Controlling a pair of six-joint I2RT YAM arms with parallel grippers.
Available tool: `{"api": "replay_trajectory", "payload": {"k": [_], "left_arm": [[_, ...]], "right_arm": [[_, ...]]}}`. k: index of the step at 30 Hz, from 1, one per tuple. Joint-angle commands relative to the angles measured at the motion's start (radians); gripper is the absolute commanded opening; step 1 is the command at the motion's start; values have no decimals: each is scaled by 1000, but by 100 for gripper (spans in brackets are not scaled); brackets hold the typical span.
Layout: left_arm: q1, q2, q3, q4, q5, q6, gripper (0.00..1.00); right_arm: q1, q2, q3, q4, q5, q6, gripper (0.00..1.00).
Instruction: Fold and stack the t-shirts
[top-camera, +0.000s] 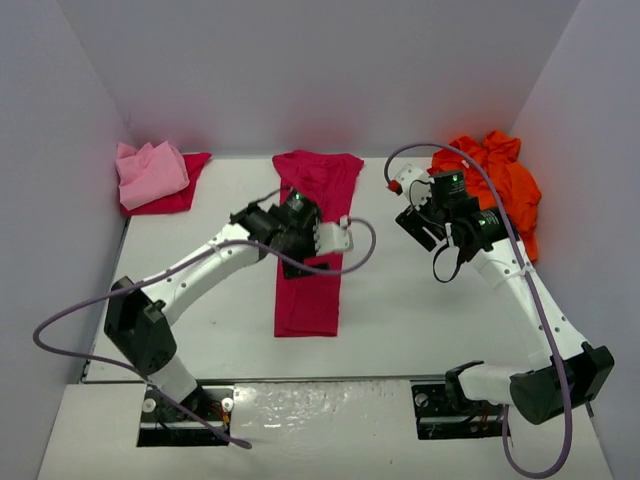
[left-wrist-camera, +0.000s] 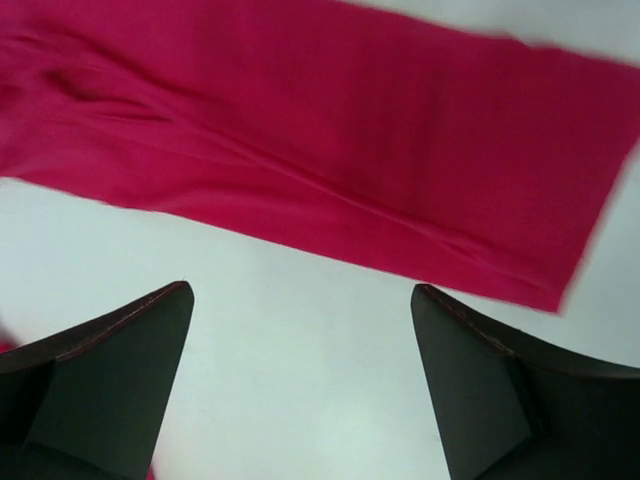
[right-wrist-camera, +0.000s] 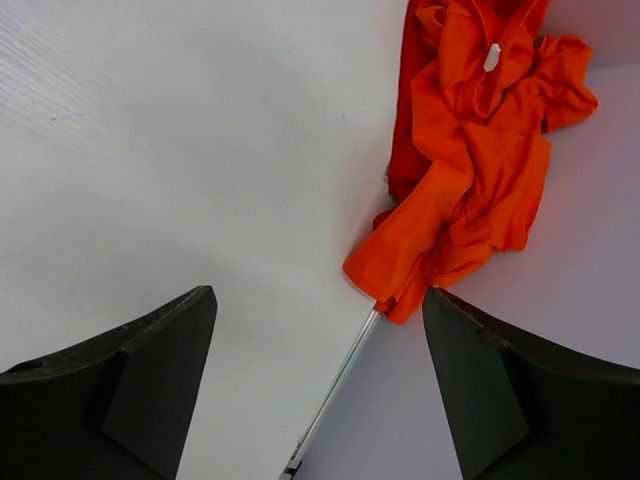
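The crimson t-shirt (top-camera: 310, 290) is laid flat just ahead of the left gripper (left-wrist-camera: 300, 290) (spread, empty); the right gripper (right-wrist-camera: 318, 292) is spread to its right.

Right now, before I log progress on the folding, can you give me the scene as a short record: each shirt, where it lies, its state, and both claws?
crimson shirt: centre of the table, flat, folded into a long narrow strip
pink shirt: far left corner, loosely bundled, lying on a second crimson cloth
orange shirt: far right, crumpled, not folded
left claw: open, empty, over bare table at the strip's edge
right claw: open, empty, near the orange shirt, not touching it
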Motion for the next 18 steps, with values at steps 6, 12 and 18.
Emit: {"api": "replay_trajectory", "payload": {"k": [6, 12, 18], "left_arm": [[-76, -172, -353, 57, 32, -80, 88], [-160, -134, -395, 138, -21, -124, 88], [-200, -79, -341, 151, 12, -173, 88]], "right_arm": [[-76, 2, 24, 118, 26, 58, 83], [-131, -26, -13, 131, -4, 62, 84], [-154, -46, -56, 136, -11, 61, 85]]}}
